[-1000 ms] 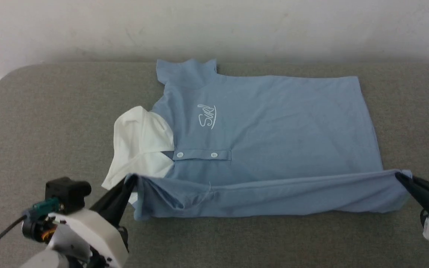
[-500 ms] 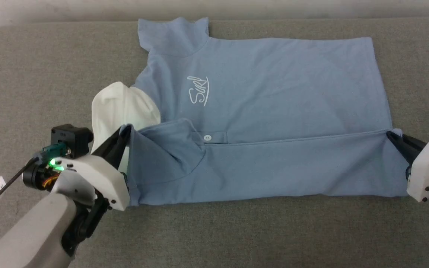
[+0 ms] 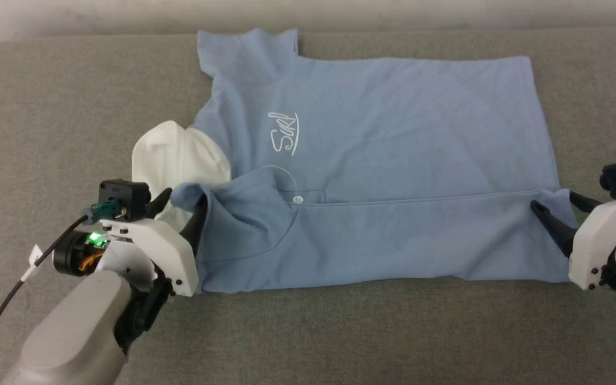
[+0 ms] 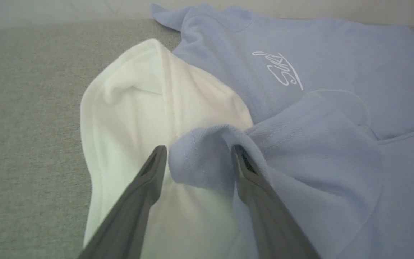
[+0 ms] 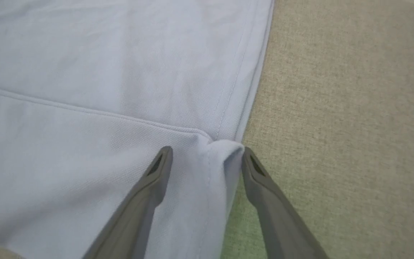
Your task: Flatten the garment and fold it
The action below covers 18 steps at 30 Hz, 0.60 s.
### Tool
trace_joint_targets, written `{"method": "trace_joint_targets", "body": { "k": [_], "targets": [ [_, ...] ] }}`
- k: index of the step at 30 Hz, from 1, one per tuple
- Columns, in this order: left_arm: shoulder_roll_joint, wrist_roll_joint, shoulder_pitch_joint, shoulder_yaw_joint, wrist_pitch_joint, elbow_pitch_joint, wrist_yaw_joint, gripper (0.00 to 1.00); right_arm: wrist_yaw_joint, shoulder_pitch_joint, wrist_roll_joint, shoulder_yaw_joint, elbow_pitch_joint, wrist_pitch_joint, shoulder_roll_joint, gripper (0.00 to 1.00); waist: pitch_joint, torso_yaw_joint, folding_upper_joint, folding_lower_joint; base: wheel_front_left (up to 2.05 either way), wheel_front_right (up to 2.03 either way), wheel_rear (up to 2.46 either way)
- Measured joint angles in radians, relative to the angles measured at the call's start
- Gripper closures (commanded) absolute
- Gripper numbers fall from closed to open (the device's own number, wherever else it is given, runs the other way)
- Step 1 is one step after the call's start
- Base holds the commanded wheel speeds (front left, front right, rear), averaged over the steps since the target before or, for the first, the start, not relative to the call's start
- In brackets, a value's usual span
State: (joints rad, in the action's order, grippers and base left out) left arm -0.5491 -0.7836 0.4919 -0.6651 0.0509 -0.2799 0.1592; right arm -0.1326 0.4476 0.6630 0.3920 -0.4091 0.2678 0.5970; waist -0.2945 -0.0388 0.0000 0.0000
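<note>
Light blue garment (image 3: 393,160) lay flat on the grey surface (image 3: 46,107), its folded edge running hand to hand, left hand (image 3: 184,197) spread open astride a bunched blue fold, white collar (image 3: 174,155) just beyond its fingertips, right hand (image 3: 554,200) open, hem corner between its fingers

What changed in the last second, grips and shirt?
The left gripper and right gripper carried the near edge of the garment away from the robot, folding it over the placket, then opened and let go. White collar, logo and far sleeve stayed put.
</note>
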Motion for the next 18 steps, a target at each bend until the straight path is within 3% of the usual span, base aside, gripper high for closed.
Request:
{"method": "trace_joint_targets", "body": {
  "k": [3, 9, 18],
  "targets": [
    [0.013, -0.02, -0.01, 0.008, -0.01, -0.005, 0.004, 0.0, 0.0, -0.003, -0.006, 0.003, -0.01, -0.015, -0.002, 0.0, 0.03, -0.002, 0.0, 0.0, 0.0, 0.0, 0.0],
    [0.043, -0.095, -0.097, 0.068, -0.056, 0.059, 0.058, 0.0, 0.0, -0.067, -0.059, -0.072, -0.017, -0.02, -0.052, 0.0, 0.099, -0.006, 0.0, -0.0002, 0.0, 0.0, 0.0],
    [0.037, -0.138, -0.292, 0.081, -0.029, 0.236, 0.216, 0.0, 0.0, -0.241, -0.255, -0.301, 0.052, 0.137, -0.226, 0.0, 0.195, -0.008, 0.0, -0.0003, 0.0, 0.0, 0.0]
  ]
}}
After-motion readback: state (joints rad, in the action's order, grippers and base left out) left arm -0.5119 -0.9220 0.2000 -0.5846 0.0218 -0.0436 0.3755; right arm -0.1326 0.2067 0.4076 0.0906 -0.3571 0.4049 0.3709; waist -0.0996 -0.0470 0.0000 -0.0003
